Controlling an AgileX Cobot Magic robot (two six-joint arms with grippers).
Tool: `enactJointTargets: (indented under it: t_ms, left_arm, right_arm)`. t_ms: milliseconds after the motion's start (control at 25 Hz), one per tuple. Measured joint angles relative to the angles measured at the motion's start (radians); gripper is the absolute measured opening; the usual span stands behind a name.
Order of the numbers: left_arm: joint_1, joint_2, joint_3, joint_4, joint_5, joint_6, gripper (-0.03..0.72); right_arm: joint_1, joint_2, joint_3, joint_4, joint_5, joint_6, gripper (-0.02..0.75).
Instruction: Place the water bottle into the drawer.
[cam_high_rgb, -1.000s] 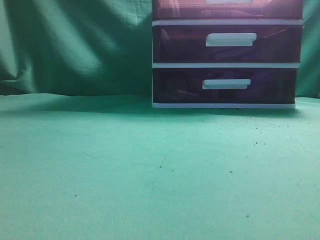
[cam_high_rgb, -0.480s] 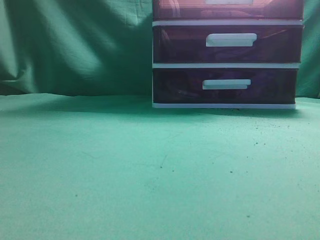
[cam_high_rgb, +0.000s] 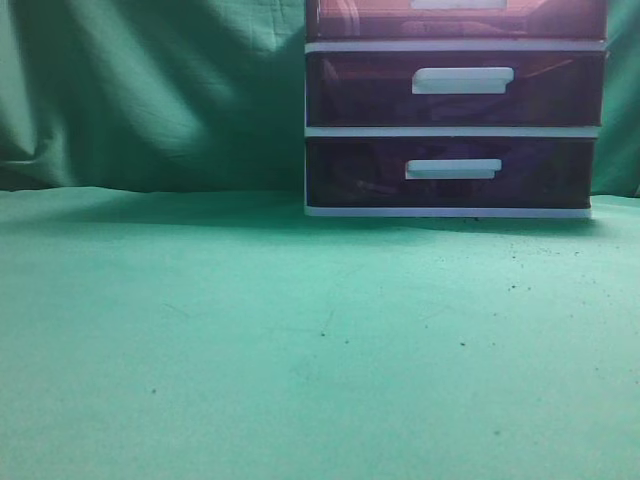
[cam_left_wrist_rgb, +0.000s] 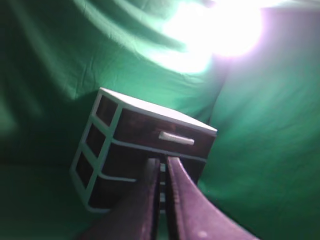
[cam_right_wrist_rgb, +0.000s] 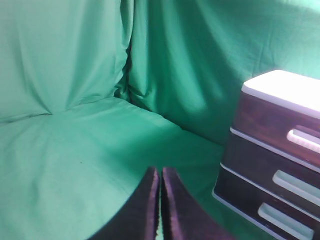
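The drawer is the top one of a white-framed unit, translucent purple with a white bar handle; the exterior view cuts it off at the top edge. It looks pushed in. It also shows in the left wrist view and in the right wrist view. No water bottle shows in any view. My left gripper is shut and empty, in the air in front of the unit. My right gripper is shut and empty above the green cloth, left of the unit. Neither gripper shows in the exterior view.
Two darker purple drawers with white handles sit below the top one. Green cloth covers the table and hangs as a backdrop. A bright light glares at the top of the left wrist view.
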Motion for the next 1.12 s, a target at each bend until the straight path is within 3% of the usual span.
enactJointTargets:
  t_ms: [240,560,1000,1120]
  left_arm:
    - [0.0,0.0,0.077,0.002,0.015,0.0,0.0]
    - [0.0,0.0,0.079,0.083,0.022,0.0,0.0]
    - [0.0,0.0,0.079,0.087,0.022,0.0,0.0]
    - [0.0,0.0,0.079,0.087,0.022,0.0,0.0]
  right_arm:
    - [0.0,0.0,0.0,0.0,0.0,0.0,0.0]
    - [0.0,0.0,0.0,0.0,0.0,0.0,0.0]
    - [0.0,0.0,0.0,0.0,0.008,0.0,0.0]
    - [0.0,0.0,0.0,0.0,0.032,0.122,0.0]
